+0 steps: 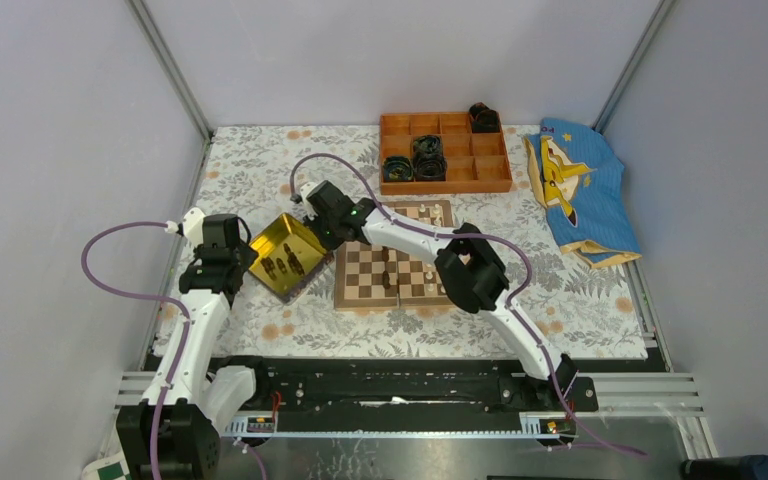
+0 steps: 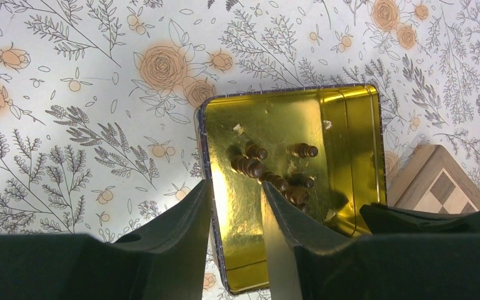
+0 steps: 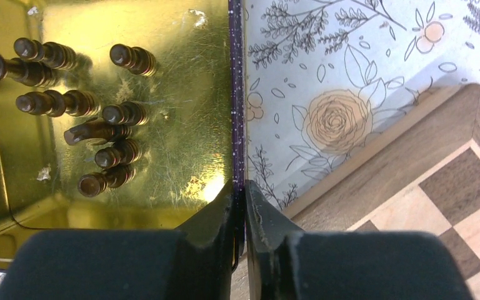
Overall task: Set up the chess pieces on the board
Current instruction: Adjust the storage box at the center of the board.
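Note:
The gold tray [image 1: 276, 240] lies left of the chessboard [image 1: 415, 292] and holds several dark brown chess pieces [image 1: 286, 266]. A few pieces stand on the board [image 1: 391, 276]. My right gripper [image 1: 318, 232] is shut on the tray's rim nearest the board; the right wrist view shows the gripper [image 3: 239, 187] pinching that rim, with the pieces [image 3: 94, 131] lying in the tray [image 3: 187, 94] and the board's corner [image 3: 425, 169] beside it. My left gripper [image 2: 236, 187] is open and hangs above the tray's opposite wall [image 2: 205, 150].
An orange compartmented box [image 1: 490, 172] with black coiled rolls stands behind the board. A blue printed cloth [image 1: 580, 190] lies at the back right. A floral cloth [image 1: 250, 170] covers the table. Grey walls and metal posts enclose it.

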Controlling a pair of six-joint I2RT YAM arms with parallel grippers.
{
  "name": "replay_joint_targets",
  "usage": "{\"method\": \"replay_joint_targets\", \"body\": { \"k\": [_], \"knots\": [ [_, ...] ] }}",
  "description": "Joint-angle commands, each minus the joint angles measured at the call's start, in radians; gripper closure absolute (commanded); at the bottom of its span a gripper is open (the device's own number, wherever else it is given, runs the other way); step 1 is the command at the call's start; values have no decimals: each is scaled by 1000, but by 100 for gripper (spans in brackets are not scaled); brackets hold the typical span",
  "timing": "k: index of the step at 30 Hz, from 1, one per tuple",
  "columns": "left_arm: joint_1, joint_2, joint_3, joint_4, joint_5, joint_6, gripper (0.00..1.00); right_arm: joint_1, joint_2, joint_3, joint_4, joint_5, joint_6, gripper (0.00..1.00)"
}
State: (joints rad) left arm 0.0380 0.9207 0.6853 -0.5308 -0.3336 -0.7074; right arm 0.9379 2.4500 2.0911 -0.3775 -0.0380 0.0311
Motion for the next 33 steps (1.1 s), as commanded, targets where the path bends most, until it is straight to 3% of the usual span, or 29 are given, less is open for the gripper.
{"method": "replay_joint_targets", "body": {
  "k": [1, 10, 22, 33],
  "knots": [
    [-2, -3, 1, 28, -34, -15, 58, 29, -87, -24, -45, 32, 62, 86],
    [0, -7, -4, 29, -36, -14, 58, 76, -92, -18, -74, 85, 41, 89],
    [0, -45, -9, 26, -52, -18, 58, 77, -124, -102, -10, 162, -160, 96],
    [0, -64, -18, 24, -51, -30, 58, 24, -104, -78, 79, 97, -241, 94]
  ]
}}
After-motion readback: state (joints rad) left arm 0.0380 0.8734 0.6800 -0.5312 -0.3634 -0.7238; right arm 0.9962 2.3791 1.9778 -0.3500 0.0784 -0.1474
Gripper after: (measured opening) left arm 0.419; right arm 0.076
